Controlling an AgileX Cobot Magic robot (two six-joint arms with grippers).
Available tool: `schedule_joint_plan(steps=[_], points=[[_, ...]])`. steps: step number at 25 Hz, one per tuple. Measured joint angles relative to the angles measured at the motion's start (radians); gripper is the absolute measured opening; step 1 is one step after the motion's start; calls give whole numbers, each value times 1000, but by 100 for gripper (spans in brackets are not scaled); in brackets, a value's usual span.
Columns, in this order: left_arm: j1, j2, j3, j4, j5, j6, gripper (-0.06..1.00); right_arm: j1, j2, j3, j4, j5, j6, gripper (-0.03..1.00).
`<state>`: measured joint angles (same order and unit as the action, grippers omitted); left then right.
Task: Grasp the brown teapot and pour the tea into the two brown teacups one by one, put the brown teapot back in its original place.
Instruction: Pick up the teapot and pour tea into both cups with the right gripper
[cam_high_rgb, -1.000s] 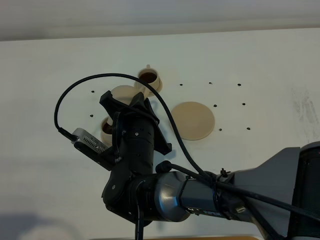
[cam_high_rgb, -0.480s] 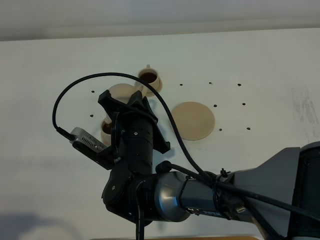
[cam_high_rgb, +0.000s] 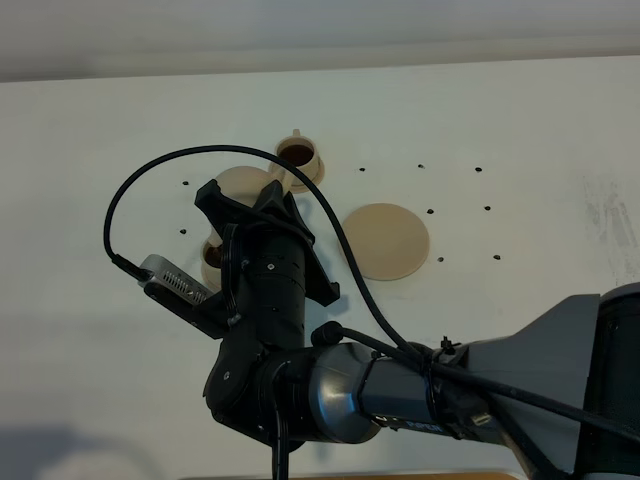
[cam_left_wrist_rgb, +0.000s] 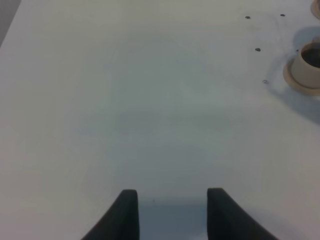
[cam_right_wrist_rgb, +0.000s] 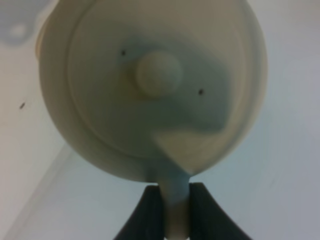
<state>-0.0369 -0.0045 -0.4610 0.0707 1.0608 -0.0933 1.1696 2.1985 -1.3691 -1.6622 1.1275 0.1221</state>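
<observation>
1. The left gripper (cam_left_wrist_rgb: 172, 212) hangs over bare white table (cam_left_wrist_rgb: 125, 100), its two dark fingers spread with nothing between them; it is visible only in its own wrist view.
2. At the table's left in the high view, the nearer teacup (cam_high_rgb: 213, 262) on its saucer is mostly hidden by the right arm (cam_high_rgb: 400, 390); the left wrist view shows it with dark tea inside (cam_left_wrist_rgb: 309, 67).
3. The right gripper (cam_right_wrist_rgb: 169, 205) is clamped on the brown teapot's (cam_right_wrist_rgb: 150, 85) handle, holding it near that cup; whether it touches the table cannot be told.
4. The farther teacup (cam_high_rgb: 299, 160) holds dark tea.
5. The wide teapot saucer (cam_high_rgb: 386, 241) lies bare, just right of the arm.
</observation>
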Motion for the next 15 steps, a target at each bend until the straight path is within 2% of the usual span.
schedule_joint_plan(steps=[11, 15], points=[[0, 0, 0, 0, 0, 0, 31, 0, 0, 0, -15, 0, 0, 12], [0, 0, 0, 0, 0, 0, 31, 0, 0, 0, 0, 0, 33, 12]])
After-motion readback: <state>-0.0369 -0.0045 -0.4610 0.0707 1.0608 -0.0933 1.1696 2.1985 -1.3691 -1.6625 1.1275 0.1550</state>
